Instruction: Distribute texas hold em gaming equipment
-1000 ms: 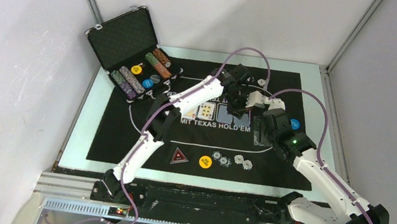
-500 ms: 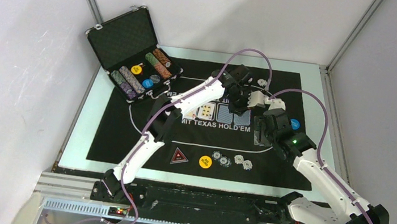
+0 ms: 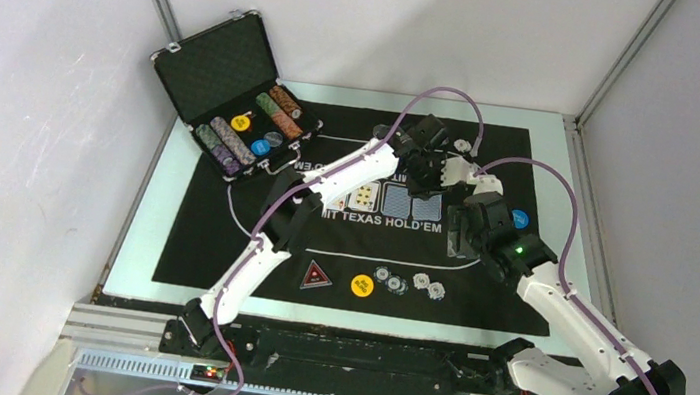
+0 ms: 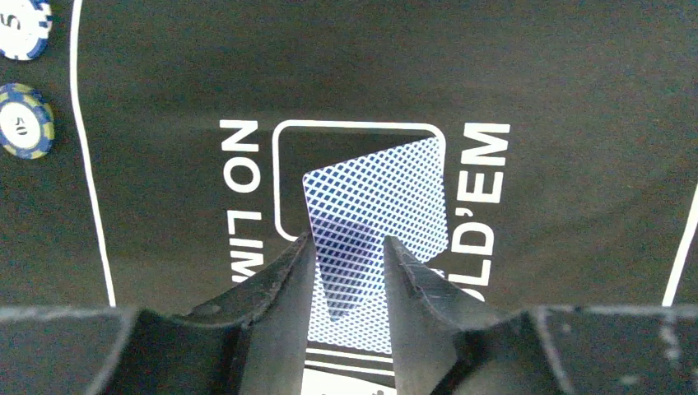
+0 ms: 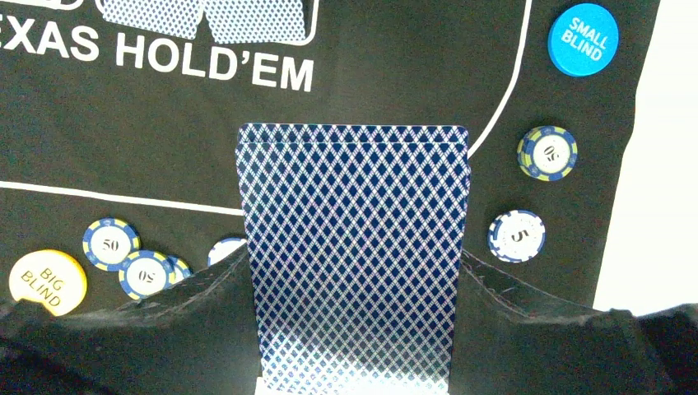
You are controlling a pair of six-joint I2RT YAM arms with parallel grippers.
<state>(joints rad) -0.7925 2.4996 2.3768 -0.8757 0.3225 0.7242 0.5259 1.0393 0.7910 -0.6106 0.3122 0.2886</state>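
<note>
A blue-backed playing card [image 4: 374, 197] lies slightly askew in a white outlined box of the mat, and my left gripper [image 4: 346, 239] hovers just over its near end, open, with nothing between the fingers. From above, that left gripper [image 3: 426, 175] sits over the card row [image 3: 396, 201] at mid-mat. My right gripper [image 5: 352, 255] is shut on a deck of blue-backed cards [image 5: 354, 189], held above the mat's right side [image 3: 462, 234]. The yellow big blind disc [image 3: 362, 285], the red-black triangle marker [image 3: 316, 276] and small chips [image 3: 406, 283] lie along the near edge.
The blue small blind disc [image 5: 583, 39] and two chips [image 5: 547, 152] lie at the mat's right edge. The open black case [image 3: 238, 93] with chip rows stands at the back left. Two more chips [image 4: 25, 132] lie beyond the white line in the left wrist view.
My left gripper has gone from shut to open, letting go of the blue-backed card, which now rests on the mat. The right arm and its deck have not moved.
</note>
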